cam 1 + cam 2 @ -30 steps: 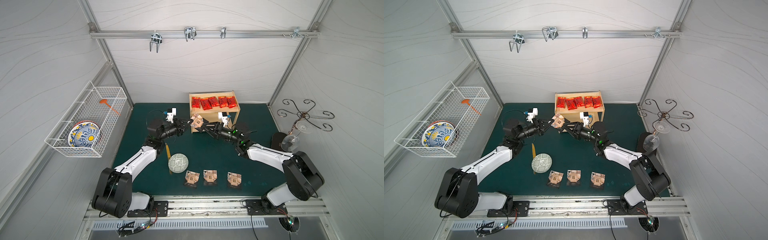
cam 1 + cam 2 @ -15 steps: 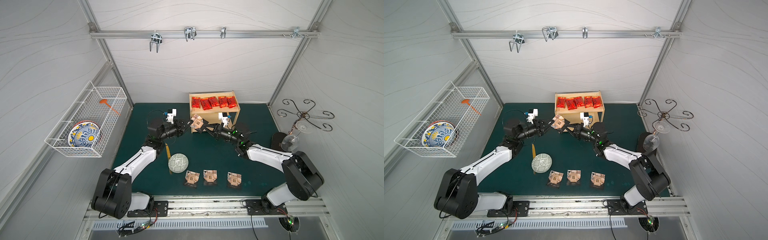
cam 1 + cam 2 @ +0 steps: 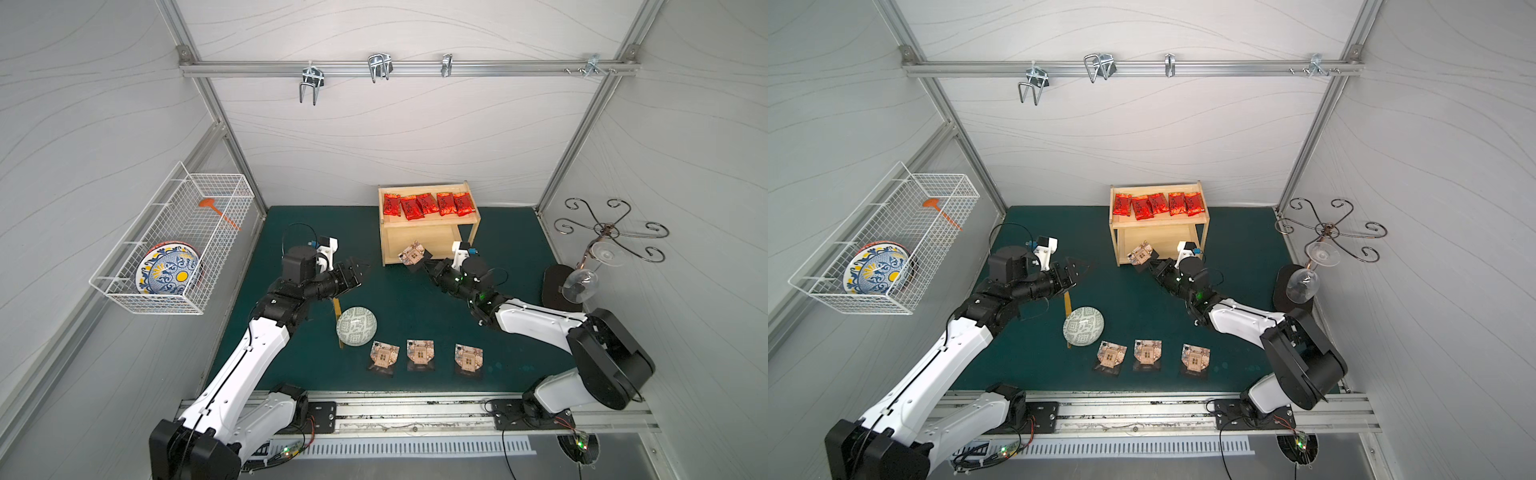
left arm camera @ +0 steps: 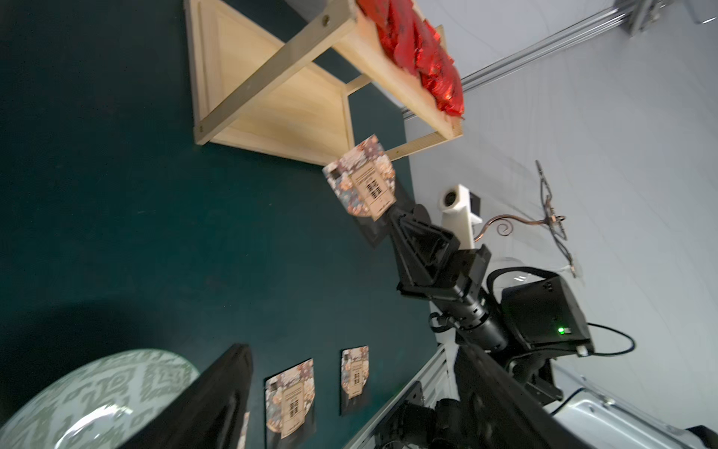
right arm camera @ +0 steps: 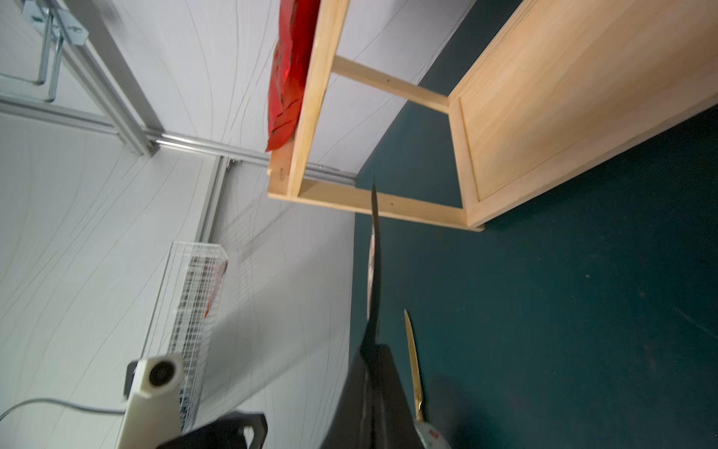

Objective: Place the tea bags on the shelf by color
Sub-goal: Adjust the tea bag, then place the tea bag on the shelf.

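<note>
Five shiny red foil tea bags (image 3: 427, 203) crown the pale wooden shelf (image 3: 432, 245). Three black-edged tan-patterned tea bags (image 3: 420, 353) lie on the tabletop (image 3: 395, 299); a fourth tea bag (image 3: 412, 255) hangs tilted before the lower tier.

My bench (image 3: 415, 299), green-topped, carries the two-tier shelf (image 3: 430, 225) at the back, a green-patterned bowl (image 3: 356, 331) and three patterned tea bags (image 3: 420, 353) in a row at the front. Five red tea bags (image 3: 428, 204) lie side by side on the shelf's top board.
</note>
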